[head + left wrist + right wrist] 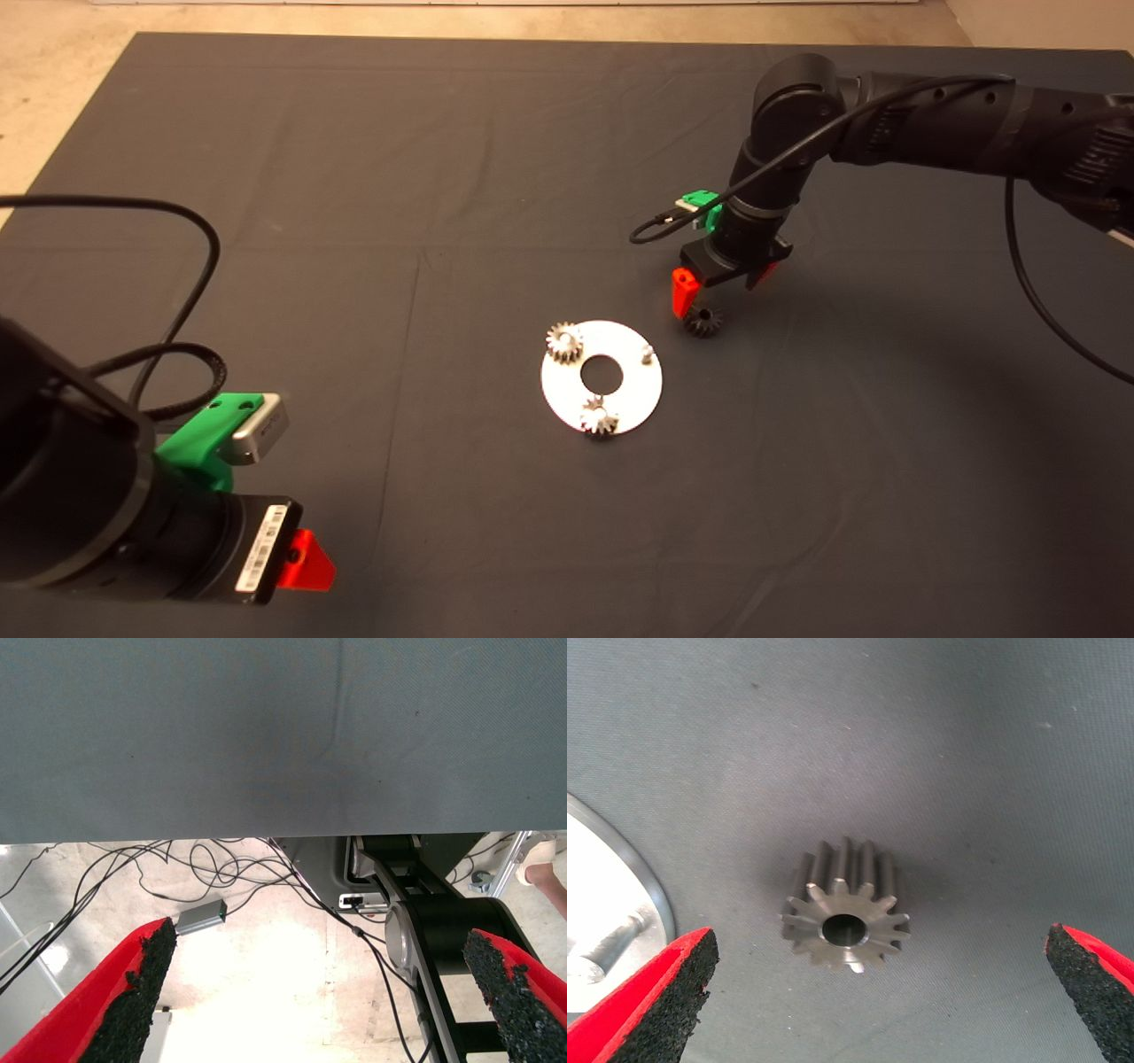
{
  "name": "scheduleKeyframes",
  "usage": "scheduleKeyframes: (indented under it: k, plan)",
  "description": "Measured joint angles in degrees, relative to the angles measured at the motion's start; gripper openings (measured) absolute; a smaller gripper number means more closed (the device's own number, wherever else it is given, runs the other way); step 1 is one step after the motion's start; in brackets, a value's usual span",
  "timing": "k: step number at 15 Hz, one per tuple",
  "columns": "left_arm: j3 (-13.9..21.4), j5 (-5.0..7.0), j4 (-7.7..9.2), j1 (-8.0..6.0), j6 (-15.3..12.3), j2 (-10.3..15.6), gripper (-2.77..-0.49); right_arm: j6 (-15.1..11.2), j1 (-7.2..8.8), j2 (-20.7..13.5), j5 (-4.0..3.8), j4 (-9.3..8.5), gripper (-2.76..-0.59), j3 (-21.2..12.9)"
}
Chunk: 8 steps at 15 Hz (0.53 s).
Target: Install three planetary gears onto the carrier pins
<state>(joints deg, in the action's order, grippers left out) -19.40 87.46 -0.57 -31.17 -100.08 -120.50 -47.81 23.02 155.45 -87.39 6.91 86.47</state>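
**Third gear waiting off the disc**

Lying on mat at disc's two o'clock, below right gripper, jaws spread wide. Probably dense, rigid, slick metal: third gear best pinched across toothed flanks. Left gripper parked, likewise spread.

Matt dark cloth mat, faintly creased, fine weave visible up close. Bright, smooth metal disc, near-white and glossy. Silvery metal gears on disc; loose gear on mat duller grey steel, machined face shiny around bore. Bare pin polished metal. Right gripper and left gripper: glossy red plastic fingers, rough, grainy black pads. Green plastic mounts, smooth. Black arm casings satin.
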Motion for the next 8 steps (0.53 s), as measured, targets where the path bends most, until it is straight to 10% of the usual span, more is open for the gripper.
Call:
scheduleKeyframes:
  k: [8]
  plan:
    - [0.0,-0.02,0.16,0.00,0.0,0.0,-0.93,0.4,-1.06,0.3,-0.01,0.79,-0.60,0.0]
